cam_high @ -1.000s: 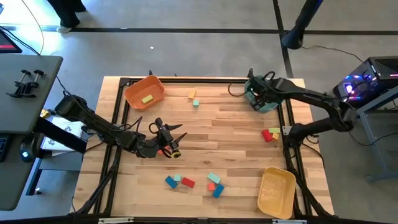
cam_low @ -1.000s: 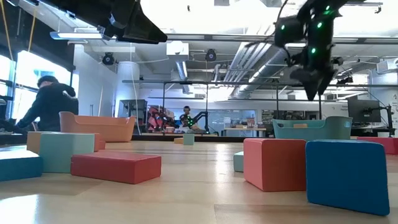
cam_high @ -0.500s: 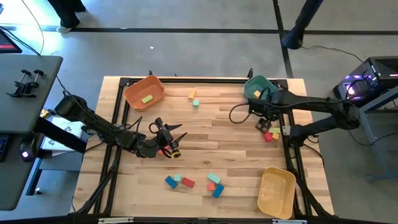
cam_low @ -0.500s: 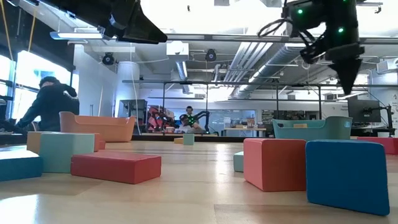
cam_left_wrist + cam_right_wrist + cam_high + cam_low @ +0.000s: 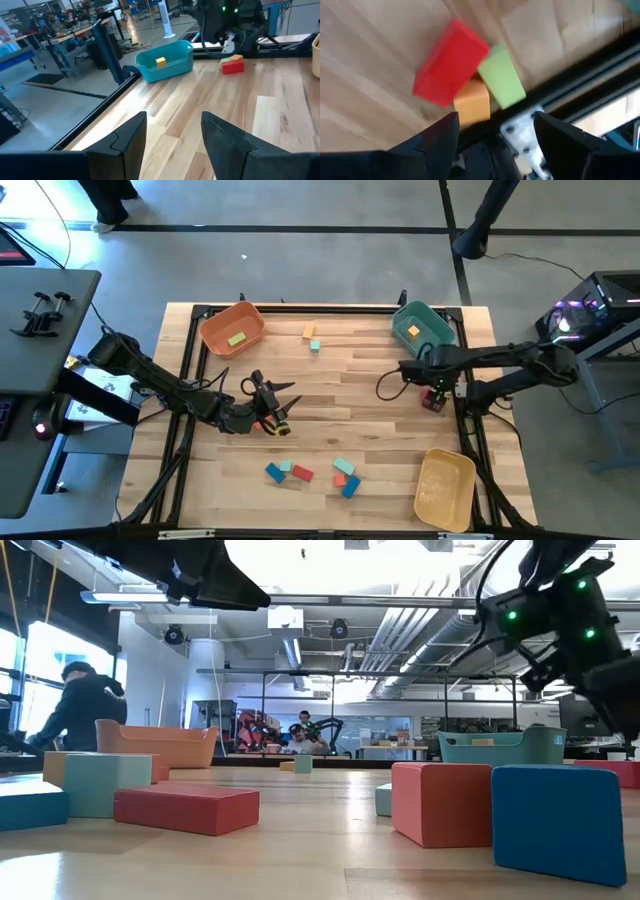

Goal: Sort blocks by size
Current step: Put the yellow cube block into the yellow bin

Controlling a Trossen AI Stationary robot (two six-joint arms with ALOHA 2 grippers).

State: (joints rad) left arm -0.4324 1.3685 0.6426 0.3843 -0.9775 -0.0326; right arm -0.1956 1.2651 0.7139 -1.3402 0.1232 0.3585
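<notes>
Right gripper (image 5: pixel 492 127), fingers apart and empty, hangs directly over a red block (image 5: pixel 451 62), green block (image 5: pixel 503 76) and orange block (image 5: pixel 472 101) clustered touching at the table's right edge. Left gripper (image 5: pixel 172 132), fingers apart, waits mid-left. Beyond, a teal bin (image 5: pixel 424 325) holds one yellow block (image 5: pixel 412 332).

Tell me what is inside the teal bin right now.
The teal bin holds one small yellow block, also visible in the left wrist view. Its walls hide part of its floor in that view; from above nothing else shows inside.
</notes>
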